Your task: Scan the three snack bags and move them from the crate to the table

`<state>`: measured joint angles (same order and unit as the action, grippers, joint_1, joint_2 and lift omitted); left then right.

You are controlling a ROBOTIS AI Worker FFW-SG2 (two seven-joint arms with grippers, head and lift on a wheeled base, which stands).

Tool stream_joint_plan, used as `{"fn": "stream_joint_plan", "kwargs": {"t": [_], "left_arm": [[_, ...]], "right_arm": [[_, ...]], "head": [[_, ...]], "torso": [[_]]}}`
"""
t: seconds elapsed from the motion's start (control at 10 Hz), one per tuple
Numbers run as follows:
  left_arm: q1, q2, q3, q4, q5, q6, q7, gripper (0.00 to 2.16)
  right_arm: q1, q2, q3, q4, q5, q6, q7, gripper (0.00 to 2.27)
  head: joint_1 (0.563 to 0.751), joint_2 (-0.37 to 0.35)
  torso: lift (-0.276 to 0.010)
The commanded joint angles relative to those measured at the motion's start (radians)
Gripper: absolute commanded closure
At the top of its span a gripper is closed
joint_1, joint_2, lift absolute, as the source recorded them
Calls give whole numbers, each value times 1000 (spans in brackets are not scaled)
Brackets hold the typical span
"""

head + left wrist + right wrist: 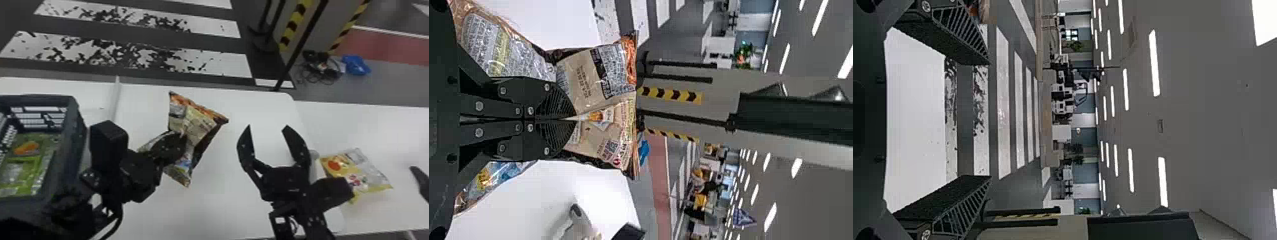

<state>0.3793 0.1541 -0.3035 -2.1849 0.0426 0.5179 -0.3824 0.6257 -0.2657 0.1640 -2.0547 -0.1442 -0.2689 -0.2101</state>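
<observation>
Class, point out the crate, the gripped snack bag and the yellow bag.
Crate (75,140), head view, right wall.
Gripped snack bag (198,129), head view, printed panel.
Yellow bag (355,174), head view, its middle.

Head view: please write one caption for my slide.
Left hand grips a snack bag, right hand open; yellow bag on a table, green bag in the crate.

The white worktop (249,105) runs in joined sections, with a narrow seam (115,99) just to the right of the dark crate (75,137). The crate sits upright at its left side. Well to the crate's right, a yellow snack bag (344,178) lies flat, and on its crate-facing side is a pale, rounded object (314,155), partly hidden.
</observation>
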Motion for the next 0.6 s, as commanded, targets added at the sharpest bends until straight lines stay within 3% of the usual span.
{"fn": "stream_joint_plan", "kwargs": {"t": [0.0,0.2,0.4,0.5], "left_arm": [[-51,4,-115,120,-41,-49,-3,1956],[-88,-5,-230,254,-81,-77,23,1956],[-125,-15,-319,389,-89,-193,20,1956],[-143,-42,-332,461,-86,-236,-1,1963]], "right_arm": [[6,2,-1,-18,0,-2,-2,73],[16,2,-17,-35,-17,-8,-2,73],[14,2,-15,-39,-18,-8,0,73],[12,0,-11,-41,-18,-8,0,73]], "head": [[695,-271],[695,-349],[695,-350],[695,-350]], "torso": [[-62],[-62],[-62],[-62]]}}
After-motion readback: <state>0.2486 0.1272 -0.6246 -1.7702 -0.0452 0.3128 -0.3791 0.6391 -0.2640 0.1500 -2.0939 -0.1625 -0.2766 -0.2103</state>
